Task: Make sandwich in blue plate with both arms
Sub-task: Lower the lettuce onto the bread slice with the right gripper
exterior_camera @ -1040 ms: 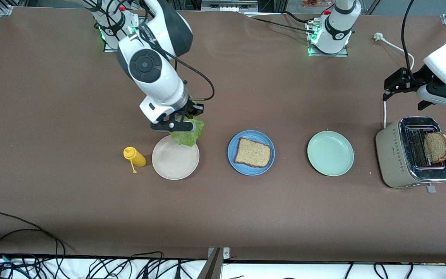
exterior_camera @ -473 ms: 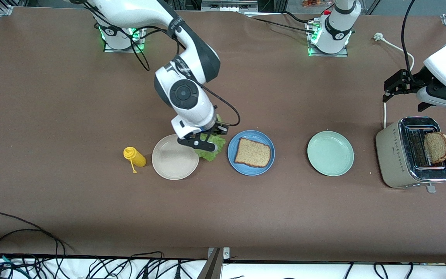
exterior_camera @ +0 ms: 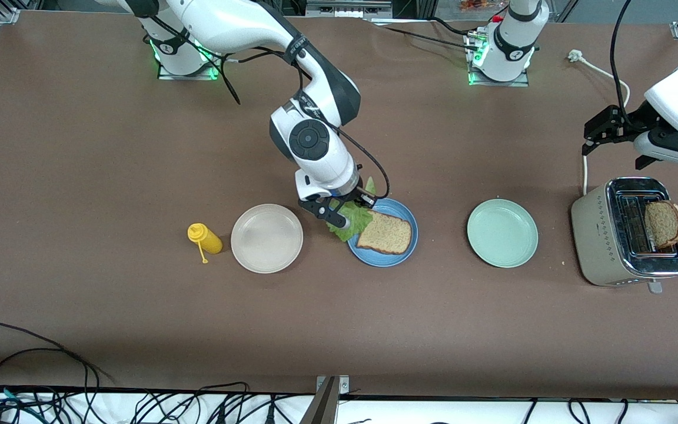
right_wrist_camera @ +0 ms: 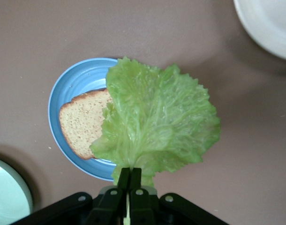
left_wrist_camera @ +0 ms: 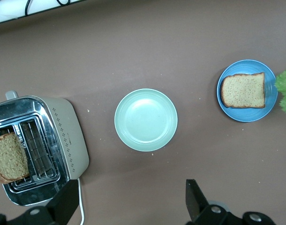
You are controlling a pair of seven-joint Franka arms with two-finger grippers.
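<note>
Plate: I see the blue plate (exterior_camera: 382, 257), round, flat on the table.
Bread: one brown slice (exterior_camera: 385, 233) lies flat in it.
Lettuce: a ruffled green leaf (right_wrist_camera: 157, 122) hangs over the plate's rim.

A lab: bolted arm bases (exterior_camera: 499, 56), loose cables (exterior_camera: 27, 377) (tangled).

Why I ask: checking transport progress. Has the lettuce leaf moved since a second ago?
Yes. The lettuce leaf, held in the right end effector, went from over the beige plate to the blue plate rim, toward the left arm's end.
</note>
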